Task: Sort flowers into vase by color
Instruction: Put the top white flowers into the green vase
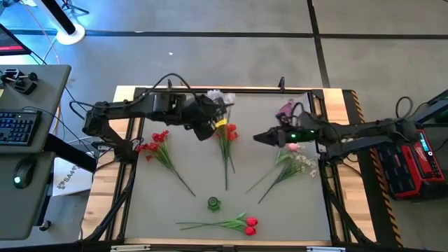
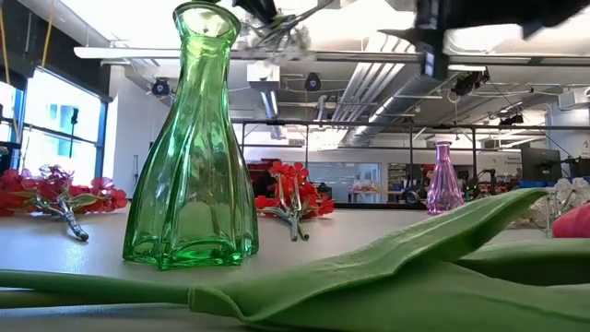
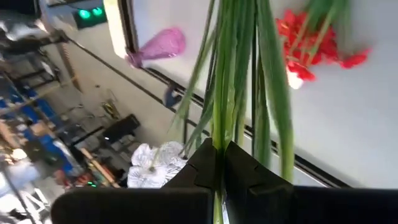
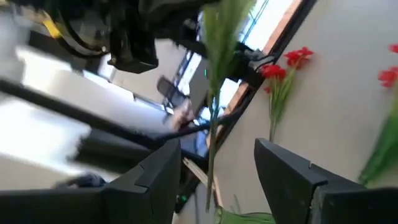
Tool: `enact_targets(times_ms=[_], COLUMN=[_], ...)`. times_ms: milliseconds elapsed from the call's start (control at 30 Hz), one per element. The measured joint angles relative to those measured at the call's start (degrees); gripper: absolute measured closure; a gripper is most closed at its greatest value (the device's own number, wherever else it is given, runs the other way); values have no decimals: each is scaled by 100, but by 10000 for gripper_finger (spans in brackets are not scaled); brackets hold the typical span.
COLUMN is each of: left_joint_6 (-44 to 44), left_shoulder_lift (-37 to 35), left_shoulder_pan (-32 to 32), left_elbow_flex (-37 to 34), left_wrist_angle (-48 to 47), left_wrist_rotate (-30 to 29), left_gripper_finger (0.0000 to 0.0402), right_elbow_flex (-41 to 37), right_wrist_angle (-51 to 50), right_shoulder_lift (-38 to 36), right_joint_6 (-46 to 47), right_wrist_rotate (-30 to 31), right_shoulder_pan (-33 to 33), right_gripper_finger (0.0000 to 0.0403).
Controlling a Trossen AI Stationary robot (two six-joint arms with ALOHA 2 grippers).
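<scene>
My left gripper [image 1: 210, 129] hangs over the mat's far middle, shut on a flower with several thin green stems [image 3: 236, 74] and white blossoms [image 3: 155, 165]. The same flower shows near the top of the low view [image 2: 286, 32] and in the right wrist view [image 4: 217, 37]. My right gripper [image 1: 256, 138] stands open just right of it, level and pointing left, touching nothing. The green vase [image 1: 213, 204] stands upright near the front middle. Red blossom flowers [image 1: 157, 143] [image 1: 225, 134], a white and pink bunch [image 1: 294, 162] and red tulips [image 1: 245, 224] lie flat on the mat. My left gripper pinches the bundle of green stems [image 3: 219, 138] between its two shut fingers, close to the blossom end. The white blossoms sit just behind the fingers. The stems run on past the fingertips, roughly along them, slanting down. The whole flower is lifted clear of the mat.
A purple vase [image 1: 285, 108] stands at the far right of the mat, also seen in the low view [image 2: 443, 180]. A wooden frame [image 1: 336, 175] borders the mat. A desk with a keyboard [image 1: 17, 126] stands left of the table, and red equipment [image 1: 409, 164] sits on the right.
</scene>
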Motion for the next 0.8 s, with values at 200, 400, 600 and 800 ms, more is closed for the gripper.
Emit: enact_targets(times_ms=[200,400,600,800], left_joint_6=[24,-111,-267,-444], left_shoulder_lift=[50,50,50,50], left_shoulder_pan=[-190,-337,-483,-571], left_elbow_flex=[-1,-2,0,0], left_wrist_angle=[392,374,370,362], left_wrist_rotate=[-142,-302,-507,-553], left_gripper_finger=[401,401,401,401], right_elbow_flex=[1211,1910,2230,2260], right_wrist_angle=[-1028,-1133,-1148,-1198], right_shoulder_lift=[1163,1919,2305,2416], right_joint_6=[-563,-782,-821,-795], right_wrist_rotate=[-130,-577,-694,-662], right_shoulder_pan=[15,200,317,345], right_gripper_finger=[210,210,211,271])
